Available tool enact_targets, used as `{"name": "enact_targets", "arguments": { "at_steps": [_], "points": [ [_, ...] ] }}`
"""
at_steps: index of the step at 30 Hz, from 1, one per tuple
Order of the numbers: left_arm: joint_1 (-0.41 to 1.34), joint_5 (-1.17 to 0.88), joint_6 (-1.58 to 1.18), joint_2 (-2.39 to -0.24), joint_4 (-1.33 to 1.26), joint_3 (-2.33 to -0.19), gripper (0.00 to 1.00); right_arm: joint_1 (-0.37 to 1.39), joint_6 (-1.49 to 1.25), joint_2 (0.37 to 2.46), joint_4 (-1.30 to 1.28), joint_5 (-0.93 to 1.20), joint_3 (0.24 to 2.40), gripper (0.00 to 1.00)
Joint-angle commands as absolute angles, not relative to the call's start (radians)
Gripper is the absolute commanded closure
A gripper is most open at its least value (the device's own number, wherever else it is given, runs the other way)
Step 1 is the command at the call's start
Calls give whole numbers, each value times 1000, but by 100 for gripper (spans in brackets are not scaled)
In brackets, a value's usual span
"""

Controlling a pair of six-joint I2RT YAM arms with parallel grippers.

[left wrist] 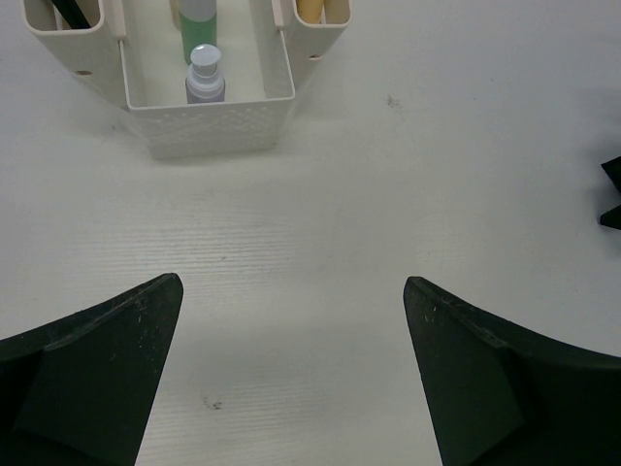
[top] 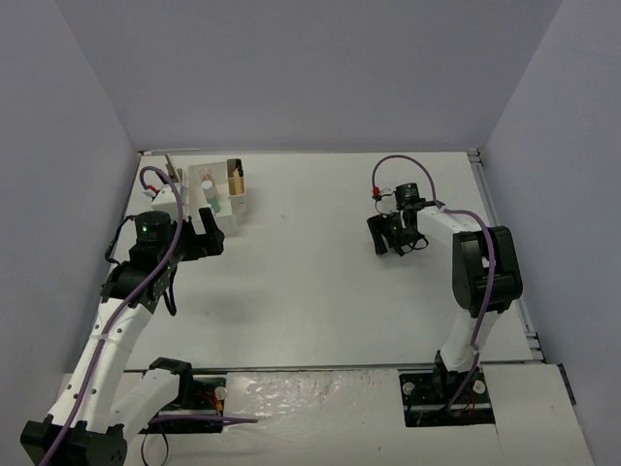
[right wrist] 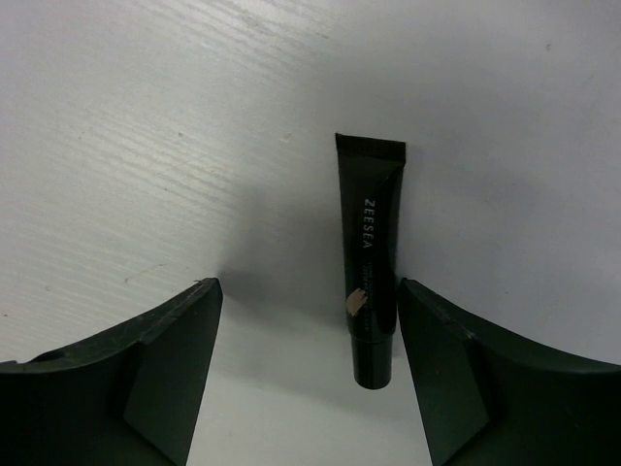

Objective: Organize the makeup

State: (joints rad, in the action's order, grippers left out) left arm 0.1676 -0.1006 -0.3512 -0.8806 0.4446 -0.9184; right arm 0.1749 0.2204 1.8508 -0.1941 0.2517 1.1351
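Top view: wide-open left gripper point(top: 207, 236) high over table point(top: 310, 291), just beside box point(top: 238, 209) at far left, holding nothing. Right gripper point(top: 392, 240) well apart at far right, pointed down at table, whatever lies under it hidden from here. Left wrist view: left gripper point(left wrist: 291, 291) spread toward both edges of picture, bare table between, nothing held. Box ahead, with grey bottle point(left wrist: 205, 78) and green bottle point(left wrist: 197, 24) upright in middle compartment, amber bottle point(left wrist: 320, 8) in side compartment on picture's right, something black point(left wrist: 73, 10) in side compartment on picture's left, too cropped to name. Right wrist view: right gripper point(right wrist: 309, 286) partly apart, straddling black tube point(right wrist: 371, 262) flat on table, cap end toward camera, crimped end away. Tube off-centre, just beside finger on picture's right, clear gap to the other finger, no pinch visible yet. Step in hand, judged: pickup of tube, the only loose item in sight, bottles already boxed. Next move, likely: squeeze across tube body, straight lift, carry to mid-table, handover to left gripper, drop into a side compartment without knocking bottles. Risk: off-centre tube skidding or twisting when pinched.
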Motion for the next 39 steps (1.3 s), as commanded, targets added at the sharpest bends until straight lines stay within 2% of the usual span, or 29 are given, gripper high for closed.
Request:
{"name": "enact_targets", "arguments": {
  "at_steps": [1,9,16,20,28,32,39],
  "points": [
    [156,-110,-362,-880,390,-944,3,215,174,1819,-255,235,1105,36],
    [155,-147,-378,-890,369,-943,3,256,112,1786,-245,169,1069,67],
    [160,-303,-513,-899,314,-923,3,360,52,1694,-167,189,1039,99],
    [195,-349,-611,-884,274,-907,3,469,-6,1578,-26,211,995,100],
    [379,-253,-689,-859,222,-918,3,792,-138,1356,374,146,901,100],
    [471,-170,-706,-864,214,-931,7,887,-173,1324,539,135,861,100],
    [588,-77,-708,-875,172,-927,14,974,-184,1333,661,114,850,100]
  ]
}}
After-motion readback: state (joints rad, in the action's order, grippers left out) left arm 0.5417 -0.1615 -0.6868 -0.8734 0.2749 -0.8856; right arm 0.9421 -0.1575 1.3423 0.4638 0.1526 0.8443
